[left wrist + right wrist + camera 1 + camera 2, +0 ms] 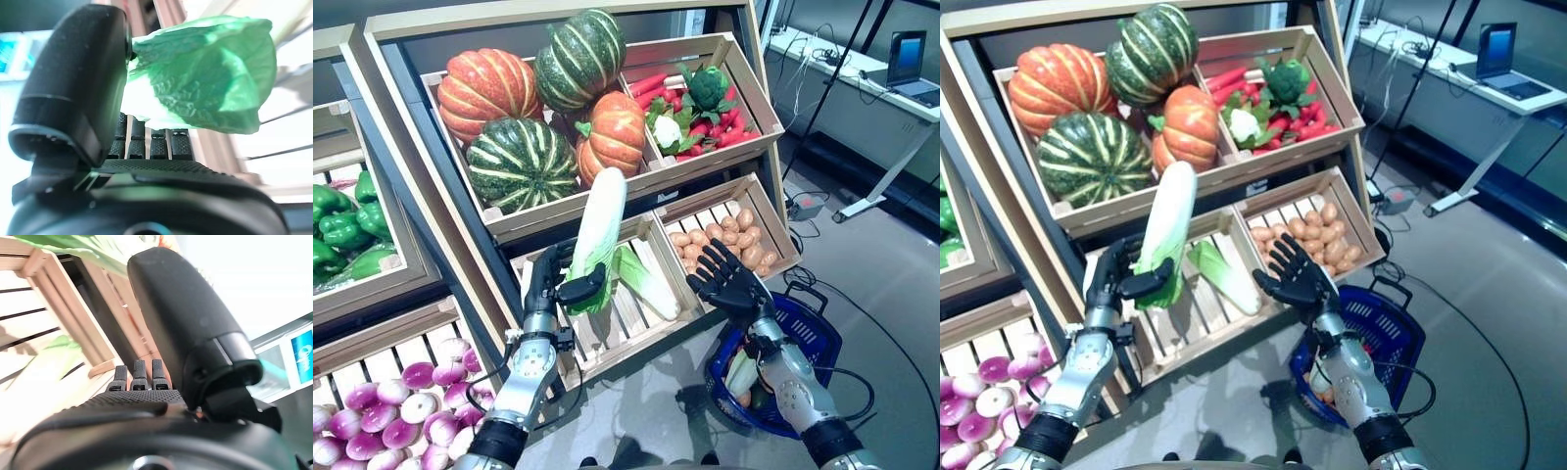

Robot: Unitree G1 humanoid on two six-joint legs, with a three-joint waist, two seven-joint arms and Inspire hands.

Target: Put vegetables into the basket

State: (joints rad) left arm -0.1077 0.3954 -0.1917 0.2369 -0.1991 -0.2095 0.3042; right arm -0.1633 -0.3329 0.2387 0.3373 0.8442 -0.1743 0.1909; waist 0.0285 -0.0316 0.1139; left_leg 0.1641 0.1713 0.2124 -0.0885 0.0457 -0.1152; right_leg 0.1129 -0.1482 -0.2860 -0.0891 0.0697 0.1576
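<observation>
My left hand (558,284) is shut on a long napa cabbage (600,230), holding it upright and lifted above the middle crate (607,338). Its green leafy end (205,83) shows past the thumb in the left wrist view. A second cabbage (644,279) lies in that crate. My right hand (729,279) hovers open with spread fingers, in front of the potato crate (724,235) and above the blue basket (808,338). The basket stands on the floor at my right and holds a few vegetables (744,377).
Pumpkins and striped squashes (543,108) fill the upper crate, beside a crate of carrots, broccoli and cauliflower (700,103). Green peppers (347,225) sit at far left, purple onions (401,406) at lower left. A desk with a laptop (906,64) stands at back right.
</observation>
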